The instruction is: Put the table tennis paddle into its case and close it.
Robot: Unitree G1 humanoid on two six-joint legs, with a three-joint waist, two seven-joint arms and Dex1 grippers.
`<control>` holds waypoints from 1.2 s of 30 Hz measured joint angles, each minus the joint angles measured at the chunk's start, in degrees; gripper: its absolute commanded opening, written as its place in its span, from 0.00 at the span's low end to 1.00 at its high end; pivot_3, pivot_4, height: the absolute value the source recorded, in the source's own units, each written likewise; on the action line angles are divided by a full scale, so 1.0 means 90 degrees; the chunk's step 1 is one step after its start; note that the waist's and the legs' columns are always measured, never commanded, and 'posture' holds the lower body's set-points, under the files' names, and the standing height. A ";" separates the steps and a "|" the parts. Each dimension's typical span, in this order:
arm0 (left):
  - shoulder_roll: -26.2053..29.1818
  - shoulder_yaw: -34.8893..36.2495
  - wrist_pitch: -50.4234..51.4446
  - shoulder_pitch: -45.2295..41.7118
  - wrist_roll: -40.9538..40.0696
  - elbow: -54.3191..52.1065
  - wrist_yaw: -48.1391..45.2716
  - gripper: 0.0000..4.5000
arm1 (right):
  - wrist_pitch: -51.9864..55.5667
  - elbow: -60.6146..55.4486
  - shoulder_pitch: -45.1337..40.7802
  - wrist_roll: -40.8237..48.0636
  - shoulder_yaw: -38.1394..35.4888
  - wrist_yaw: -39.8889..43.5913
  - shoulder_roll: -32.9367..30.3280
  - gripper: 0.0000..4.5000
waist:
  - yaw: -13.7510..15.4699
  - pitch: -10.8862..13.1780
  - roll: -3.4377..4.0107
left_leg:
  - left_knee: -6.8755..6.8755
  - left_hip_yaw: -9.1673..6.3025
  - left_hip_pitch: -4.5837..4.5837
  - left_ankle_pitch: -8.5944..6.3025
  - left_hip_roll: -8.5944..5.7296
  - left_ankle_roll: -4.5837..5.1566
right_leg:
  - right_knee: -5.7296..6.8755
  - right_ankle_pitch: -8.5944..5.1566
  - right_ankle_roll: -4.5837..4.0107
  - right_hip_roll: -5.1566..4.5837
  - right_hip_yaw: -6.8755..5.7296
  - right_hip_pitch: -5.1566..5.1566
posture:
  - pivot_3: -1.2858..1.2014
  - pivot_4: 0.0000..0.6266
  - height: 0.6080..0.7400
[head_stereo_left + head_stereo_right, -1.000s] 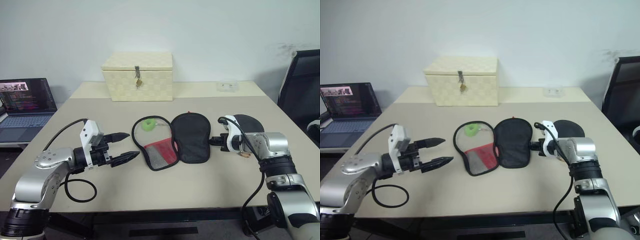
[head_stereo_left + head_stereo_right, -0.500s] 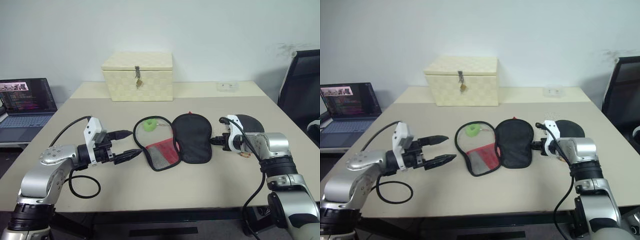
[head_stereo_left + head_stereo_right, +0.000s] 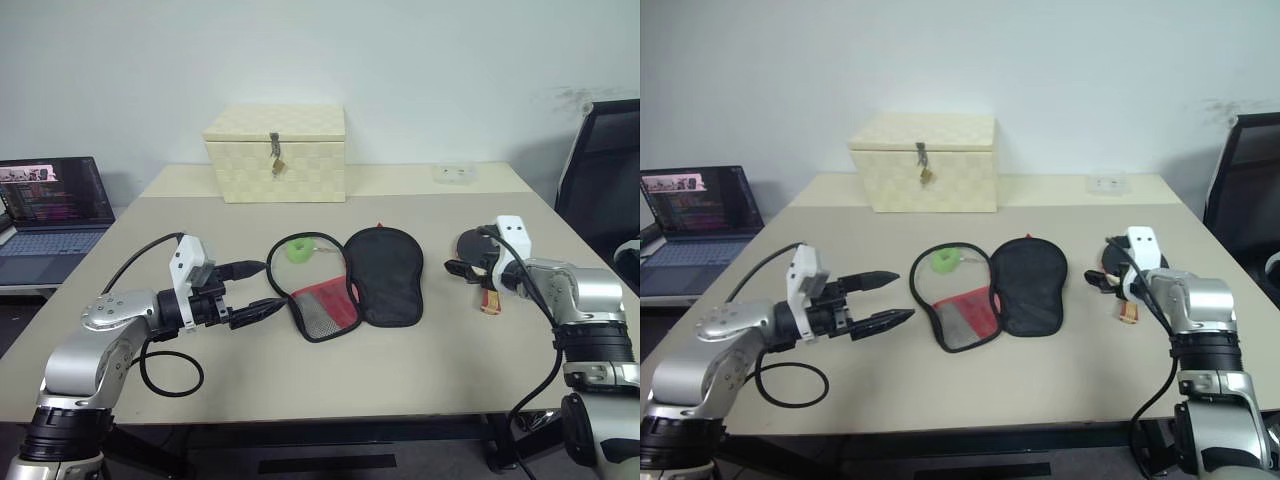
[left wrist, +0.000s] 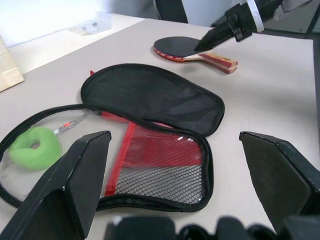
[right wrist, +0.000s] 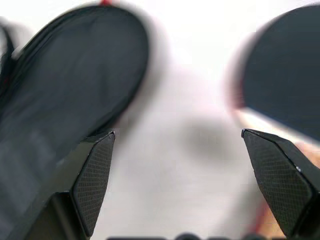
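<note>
We see the case (image 3: pixel 350 280) lying unzipped at frame centre on the counter (image 3: pixel 400 350). Paddle (image 4: pixel 192 50) sits right of it. Left claw (image 3: pixel 250 292) and right claw (image 3: pixel 462 256) both gape, empty.

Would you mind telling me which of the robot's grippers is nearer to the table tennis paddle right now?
The right. The right gripper hovers open beside the table tennis paddle, at the blade. The left gripper is open to the left of the opened case.

One paddle (image 4: pixel 192 49), one case (image 3: pixel 345 278), one box (image 3: pixel 277 152). One laptop (image 3: pixel 52 212), one chair (image 3: pixel 602 170). Two grippers: left (image 3: pixel 256 291), right (image 3: pixel 466 258).
</note>
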 measured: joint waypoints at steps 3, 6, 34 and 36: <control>-0.0072 -0.0152 -0.0003 -0.0214 -0.0006 0.0088 -0.0111 1.00 | 0.0042 -0.0133 0.0190 -0.0111 -0.0282 -0.0524 0.0061 1.00 | 0.0014 -0.0001 -0.0001 | 0.0007 0.0003 0.0003 0.0001 -0.0003 0.0000 | 0.0011 0.0000 0.0000 0.0003 0.0002 0.0000 | 0.52 0.24 1.00; -0.0188 -0.0306 -0.0069 -0.0502 0.0045 0.0304 -0.0201 1.00 | 0.0035 -0.0011 0.0295 -0.0210 -0.0376 -0.0879 0.0227 1.00 | -0.0001 -0.0001 -0.0001 | 0.0008 0.0010 0.0009 0.0001 -0.0003 0.0001 | 0.0022 0.0000 0.0000 0.0012 0.0008 0.0000 | 0.52 0.24 1.00; -0.0237 -0.0483 -0.0118 -0.0621 0.0107 0.0383 -0.0491 1.00 | -0.2402 0.2952 -0.0399 -0.0858 -0.0100 -0.1189 0.0592 0.27 | -0.0065 -0.0002 -0.0002 | 0.0016 0.0024 0.0021 0.0002 -0.0005 0.0000 | 0.0049 -0.0001 0.0000 0.0021 0.0023 -0.0001 | 0.52 0.24 1.00; -0.0212 -0.0403 -0.0101 -0.0549 0.0103 0.0354 -0.0467 1.00 | -0.2476 0.2970 -0.0400 -0.0844 -0.0116 -0.1208 0.0592 0.23 | -0.0057 -0.0001 -0.0002 | 0.0015 0.0023 0.0020 0.0002 -0.0007 0.0000 | 0.0049 -0.0001 0.0000 0.0020 0.0021 -0.0001 | 0.52 0.24 1.00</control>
